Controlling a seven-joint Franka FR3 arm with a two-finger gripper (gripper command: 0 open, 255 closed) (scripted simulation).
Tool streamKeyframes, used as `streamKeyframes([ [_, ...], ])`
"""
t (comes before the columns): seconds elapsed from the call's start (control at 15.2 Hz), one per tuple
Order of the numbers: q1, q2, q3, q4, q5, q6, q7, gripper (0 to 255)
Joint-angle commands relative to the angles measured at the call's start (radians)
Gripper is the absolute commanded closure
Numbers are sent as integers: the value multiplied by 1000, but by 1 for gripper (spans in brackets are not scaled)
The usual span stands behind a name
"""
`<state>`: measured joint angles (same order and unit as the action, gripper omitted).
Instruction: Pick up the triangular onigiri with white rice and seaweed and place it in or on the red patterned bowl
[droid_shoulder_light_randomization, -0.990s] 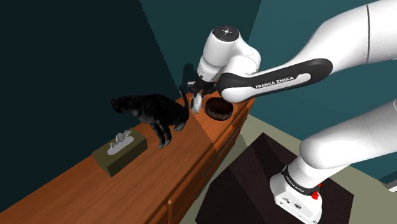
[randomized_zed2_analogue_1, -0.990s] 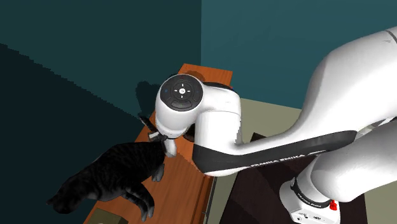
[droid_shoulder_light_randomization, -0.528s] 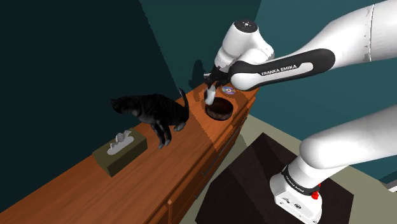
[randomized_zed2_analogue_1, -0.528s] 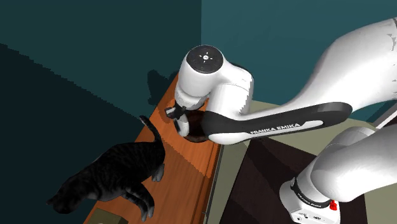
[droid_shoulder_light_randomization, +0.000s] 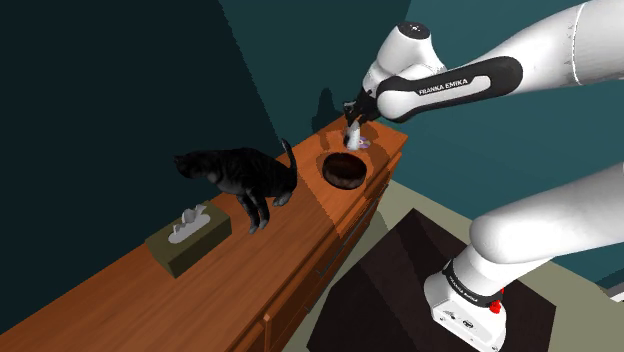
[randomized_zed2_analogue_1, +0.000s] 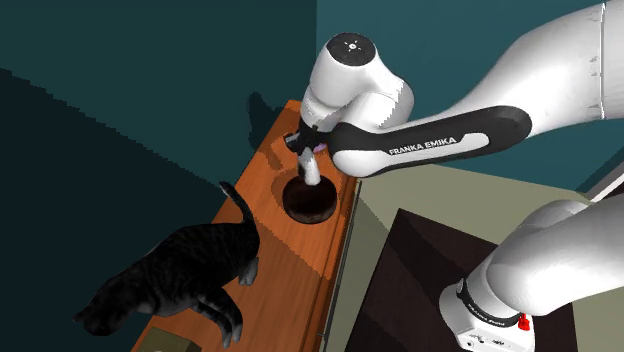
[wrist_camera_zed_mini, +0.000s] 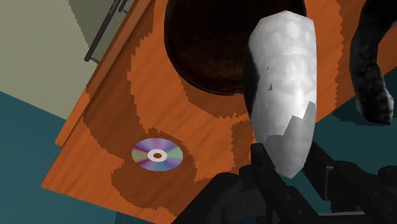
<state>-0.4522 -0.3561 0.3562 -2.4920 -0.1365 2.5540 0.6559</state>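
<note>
One white arm (droid_shoulder_light_randomization: 452, 86) reaches out from its dark stand (droid_shoulder_light_randomization: 420, 262), forearm level and wrist turned down above the bowl (droid_shoulder_light_randomization: 343, 170). Its black gripper (droid_shoulder_light_randomization: 354, 127) is closed on the onigiri (droid_shoulder_light_randomization: 353, 138), clasping the pale grey-white wedge by one end. The wedge hangs in the air just over the bowl's rim, on the side toward a shiny disc (wrist_camera_zed_mini: 157, 154) lying flat beside the bowl. The bowl sits near the end of a wooden sideboard (droid_shoulder_light_randomization: 262, 262). On the bowl's other side stands a black cat (droid_shoulder_light_randomization: 238, 174), tail up, and beyond the cat sits an olive tissue box (droid_shoulder_light_randomization: 188, 238). Teal walls rise behind the bowl. The bowl looks dark brown, and any pattern on it is hard to make out. The onigiri's near end sits between the two fingers in the wrist view.
</note>
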Motion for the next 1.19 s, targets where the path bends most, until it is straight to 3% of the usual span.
streamKeyframes([
  [0.0,-8,7,-23,-5,0,16,-31,255],
  [0.66,-54,89,20,-72,-79,160,47,255],
  [1.12,-113,164,66,-102,-187,259,143,255],
])
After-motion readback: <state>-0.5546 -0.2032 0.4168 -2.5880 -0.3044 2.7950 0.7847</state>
